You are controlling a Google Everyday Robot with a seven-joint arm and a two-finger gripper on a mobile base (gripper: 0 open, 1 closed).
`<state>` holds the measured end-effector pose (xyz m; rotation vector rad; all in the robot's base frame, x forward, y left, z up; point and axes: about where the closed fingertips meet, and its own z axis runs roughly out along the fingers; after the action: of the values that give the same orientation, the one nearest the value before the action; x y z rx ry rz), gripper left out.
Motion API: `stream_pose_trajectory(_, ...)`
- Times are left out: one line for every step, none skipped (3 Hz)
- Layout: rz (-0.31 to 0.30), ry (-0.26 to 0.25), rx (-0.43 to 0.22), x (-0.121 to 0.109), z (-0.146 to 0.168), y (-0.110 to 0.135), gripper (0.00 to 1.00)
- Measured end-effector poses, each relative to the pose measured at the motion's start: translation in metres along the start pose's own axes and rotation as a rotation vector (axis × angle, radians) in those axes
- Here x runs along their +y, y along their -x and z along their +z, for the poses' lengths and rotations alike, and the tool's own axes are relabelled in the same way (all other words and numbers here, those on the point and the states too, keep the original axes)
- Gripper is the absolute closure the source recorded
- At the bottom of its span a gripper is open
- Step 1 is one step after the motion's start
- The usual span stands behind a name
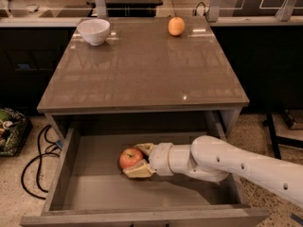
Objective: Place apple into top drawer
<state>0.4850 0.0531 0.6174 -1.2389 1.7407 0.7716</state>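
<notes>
The bench [142, 74] has a glossy grey-brown top that throws back pale streaks of ceiling light, with one bright glint near its front edge. A white bowl [93, 30] sits at the back left corner, and a plain orange fruit [176, 26] sits at the back, right of centre, well apart from the bowl.

Below the top, the top drawer [94, 183] is pulled out towards me, showing its flat grey bottom and low sides. The apple [129, 157] rests on the drawer bottom, a little left of centre, red with its stem end up. A white arm [227, 162] comes in from the right, low over the drawer, and its gripper [134, 160] is down inside the drawer at the apple. The tan fingers [138, 170] lie one behind and one in front of the apple, opening and letting go of it.

Around the bench the floor [19, 197] is speckled pale stone. Black cables [35, 162] loop across it at the left, near a colourful bundle [8, 131] at the edge of view. Dark cabinet fronts run behind the bench under a long counter [265, 20].
</notes>
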Motion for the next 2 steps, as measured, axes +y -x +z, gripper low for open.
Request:
stream_pose_trajectory(-0.001, 0.003, 0.0, 0.001, 0.0011, 0.0005, 0.12)
stream_pose_trajectory(-0.002, 0.006, -0.001, 0.002, 0.0021, 0.0011, 0.0)
